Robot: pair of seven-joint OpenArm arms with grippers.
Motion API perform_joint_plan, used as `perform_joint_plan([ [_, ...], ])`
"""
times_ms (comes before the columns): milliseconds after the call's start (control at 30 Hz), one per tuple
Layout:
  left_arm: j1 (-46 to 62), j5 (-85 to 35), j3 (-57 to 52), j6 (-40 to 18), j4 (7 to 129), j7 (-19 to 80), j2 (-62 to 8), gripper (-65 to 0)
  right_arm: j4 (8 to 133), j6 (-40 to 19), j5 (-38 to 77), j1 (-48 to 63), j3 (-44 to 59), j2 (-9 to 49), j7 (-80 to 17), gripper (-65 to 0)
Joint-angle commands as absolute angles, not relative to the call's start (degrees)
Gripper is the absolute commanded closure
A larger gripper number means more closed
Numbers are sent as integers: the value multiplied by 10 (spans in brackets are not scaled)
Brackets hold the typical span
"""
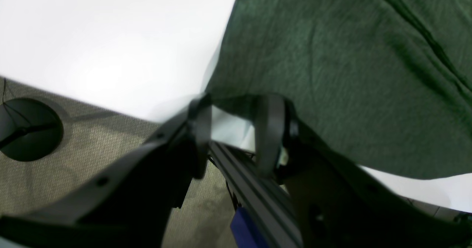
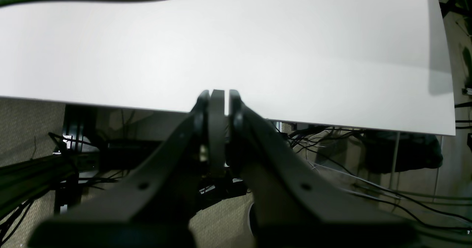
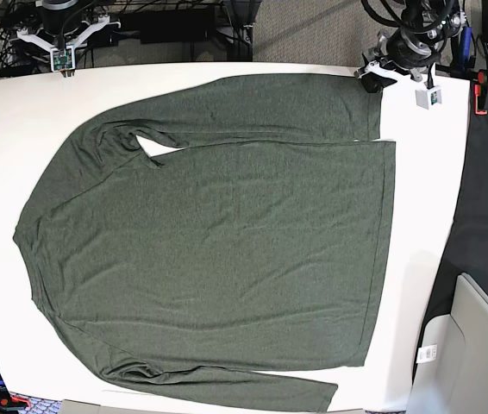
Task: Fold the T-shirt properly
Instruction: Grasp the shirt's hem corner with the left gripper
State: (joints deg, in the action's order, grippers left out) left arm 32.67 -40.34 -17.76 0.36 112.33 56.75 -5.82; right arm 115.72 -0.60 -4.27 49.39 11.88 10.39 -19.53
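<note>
At the bottom of the base view, the lower sleeve of the T-shirt (image 3: 218,250) lies folded in along the body, its cuff near the bottom centre of the frame. The shirt is spread flat on the white surface (image 3: 3,112), filling most of the picture, neck toward the left edge and hem toward the right, the upper sleeve folded across toward the upper right. To the right of the surface a black cloth (image 3: 485,198) hangs in a dark strip, with a small white tag (image 3: 428,353) below it whose print is too small to read. A pale grey panel fills the lower right corner.

At the top of that view, the left claw (image 3: 372,79) sits in the upper right, at the cuff of the upper sleeve, and the right claw (image 3: 60,59) in the upper left, off the shirt at the far edge of the surface.

The left wrist view shows what the base view cannot: the left claw (image 1: 236,130) has its fingers spread, with bare white surface between them at the shirt's edge, and green knit filling the right of the frame. Whether a finger touches the cloth is unclear.

The right wrist view shows the right claw (image 2: 218,100) pressed together on nothing, over the surface edge, a sliver of shirt in the upper left.
</note>
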Motion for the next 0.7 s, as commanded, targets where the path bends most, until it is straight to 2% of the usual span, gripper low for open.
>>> perform_joint_plan([
  [0, 327, -405, -179, 2, 1126, 570, -61, -202, 1169, -2, -44, 501, 123, 107, -183, 0],
  [533, 324, -479, -178, 2, 1126, 570, -61, -200, 1170, -2, -44, 498, 123, 107, -182, 0],
  [667, 322, -479, -150, 2, 1126, 570, -63, -200, 1170, -2, -44, 498, 123, 107, -182, 0],
])
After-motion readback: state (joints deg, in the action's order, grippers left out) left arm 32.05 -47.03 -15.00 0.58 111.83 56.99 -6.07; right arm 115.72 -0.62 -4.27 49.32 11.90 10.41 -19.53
